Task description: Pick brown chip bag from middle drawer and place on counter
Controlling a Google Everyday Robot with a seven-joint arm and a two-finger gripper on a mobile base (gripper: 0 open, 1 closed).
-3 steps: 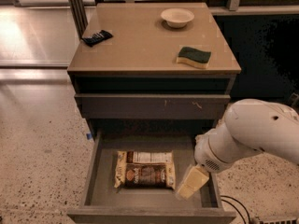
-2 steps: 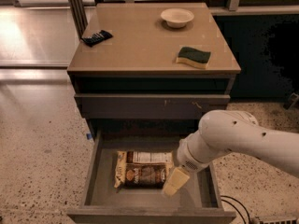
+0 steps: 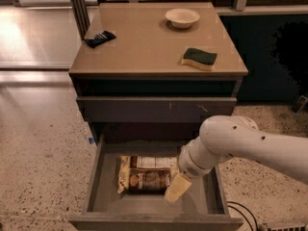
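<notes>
Brown chip bag (image 3: 144,175) right edge hidden under gripper (image 3: 176,190)

The hand (image 3: 177,189) covers the right end of the brown chip bag (image 3: 143,175).

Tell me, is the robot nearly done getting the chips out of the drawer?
Not yet. Done: the middle drawer is pulled open. In hand: the end effector is down inside it, at the right end of the brown chip bag, which lies flat on the drawer floor. Left: grip the bag, lift it out and set it on the counter.
</notes>
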